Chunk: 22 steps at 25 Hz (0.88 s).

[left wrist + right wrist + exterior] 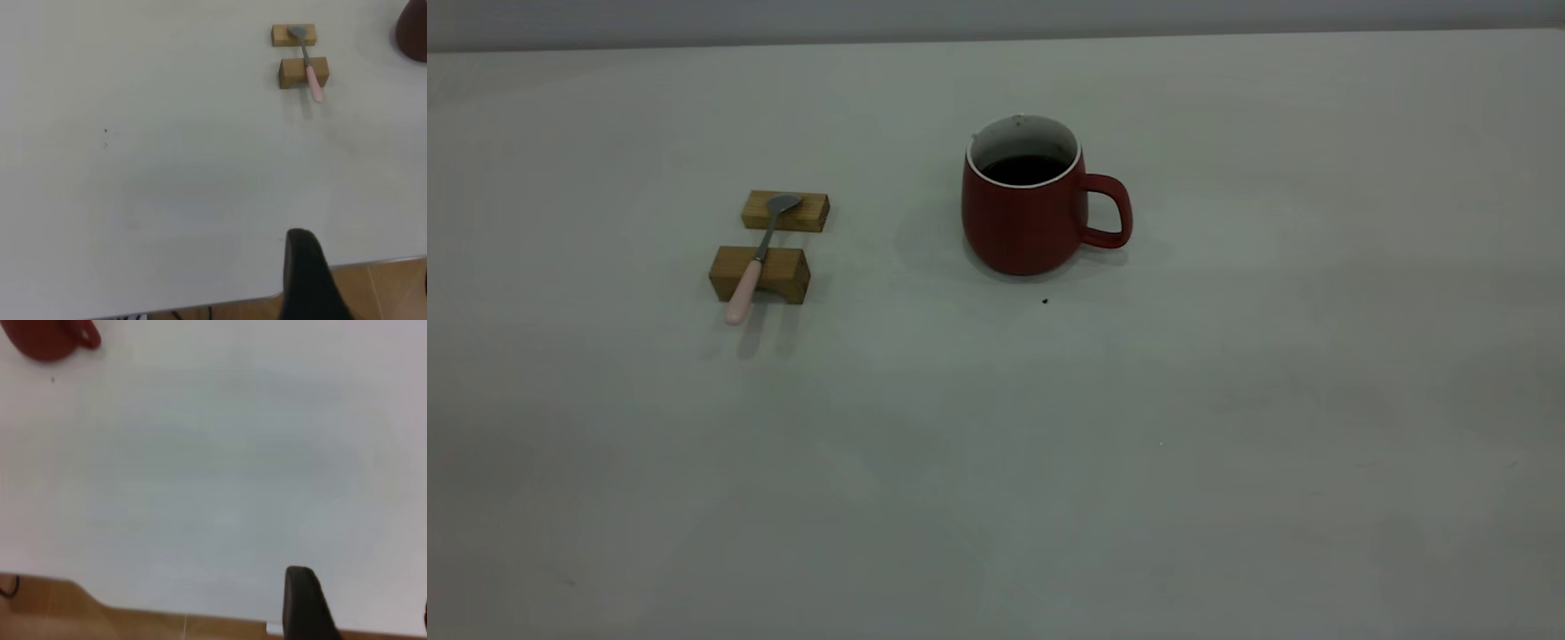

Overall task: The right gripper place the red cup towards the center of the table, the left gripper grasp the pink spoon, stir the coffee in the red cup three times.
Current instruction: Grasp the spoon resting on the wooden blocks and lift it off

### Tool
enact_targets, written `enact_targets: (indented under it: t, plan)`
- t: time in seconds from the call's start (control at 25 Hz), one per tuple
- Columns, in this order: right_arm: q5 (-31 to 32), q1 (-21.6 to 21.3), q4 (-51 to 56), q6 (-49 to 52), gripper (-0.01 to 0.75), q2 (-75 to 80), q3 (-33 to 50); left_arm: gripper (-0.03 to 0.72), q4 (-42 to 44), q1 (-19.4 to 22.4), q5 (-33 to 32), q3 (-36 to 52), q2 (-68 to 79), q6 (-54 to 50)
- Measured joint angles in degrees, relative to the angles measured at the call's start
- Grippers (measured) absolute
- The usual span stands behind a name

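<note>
— Black is all I get of the left claw (303, 280): one dark finger at the near edge of the counter (167, 187), over the lip where the wood floor shows. Spread or pressed together? Spread, though I see only one finger.

— Same for the right claw (303, 603): a single dark finger at its own near edge, though it is partly spread too. Neither is holding anything, as far as I can see.

— From the left claw, where does the pink spoon (309, 63) lie?

— Well apart, at roughly twelve o'clock, far across bare counter. Its long axis runs almost straight away from the claw: pink handle nearest, grey bowl farthest. It bridges two wooden blocks (769, 249), handle end overhanging the nearer block, bowl resting on the farther one.

— So the handle points back at the arm that must take it. My judgement: a reach straight ahead, closing across the handle.

— And the red cup (1024, 209)?

— Farther in, upright, around two o'clock from the spoon in the outside view, with the coffee (1024, 169) dark inside and the loop handle turned toward the right arm's side. From the right claw it sits far off at about ten o'clock.

— Then the right arm is the nearer one to that handle, though the cup already looks close to centre.
</note>
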State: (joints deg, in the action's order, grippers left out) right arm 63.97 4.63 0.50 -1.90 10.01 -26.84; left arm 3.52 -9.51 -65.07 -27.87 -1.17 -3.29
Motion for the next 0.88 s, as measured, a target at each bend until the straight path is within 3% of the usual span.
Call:
enact_targets:
  t: [0.88]
  plan:
    - [0.6, 1.1, 0.3, 0.2, 0.46, -8.8, 0.0, 0.492, 0.0, 0.0, 0.0, 0.0, 0.0, 0.0]
